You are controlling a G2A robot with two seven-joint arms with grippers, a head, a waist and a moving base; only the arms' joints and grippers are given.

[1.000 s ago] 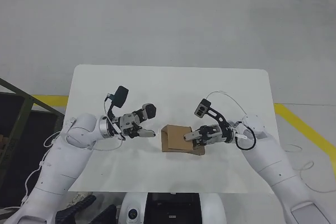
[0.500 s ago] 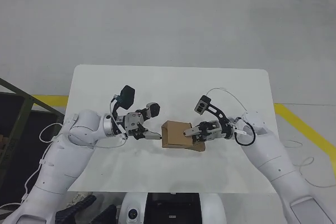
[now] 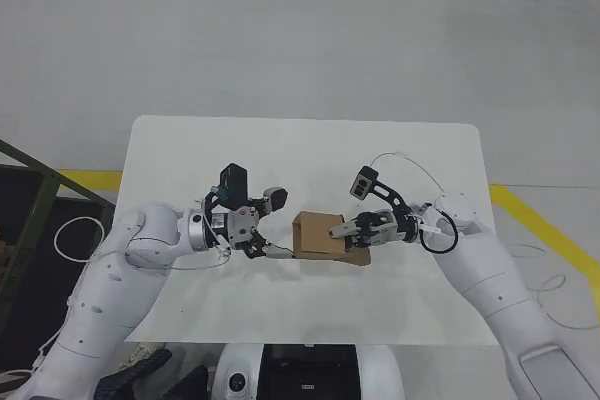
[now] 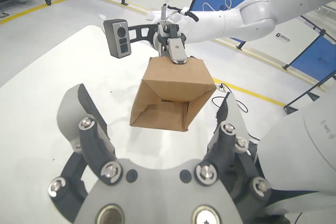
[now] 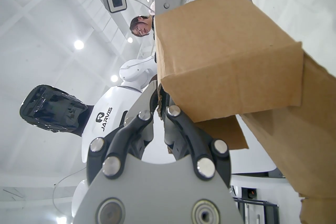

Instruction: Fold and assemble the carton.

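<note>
Since carton [image 3: 318, 238] is held up in the air above mid-table [image 3: 180, 150] with its open end facing the left arm, it looks only half formed. Right gripper [image 5: 160, 101] pinches the far wall edge, likely to steady it. Left gripper [image 3: 274, 224] sits just off the open mouth, fingers spread wide, probably lined up to fold that end shut.

left hand [image 3: 272, 226] just beside carton [image 3: 315, 236] at its open end, fingers [image 4: 78, 104] spread wide, pointing into the opening. right hand [image 3: 342, 231] at carton's opposite end, fingers pinched tight on a carton wall.
</note>
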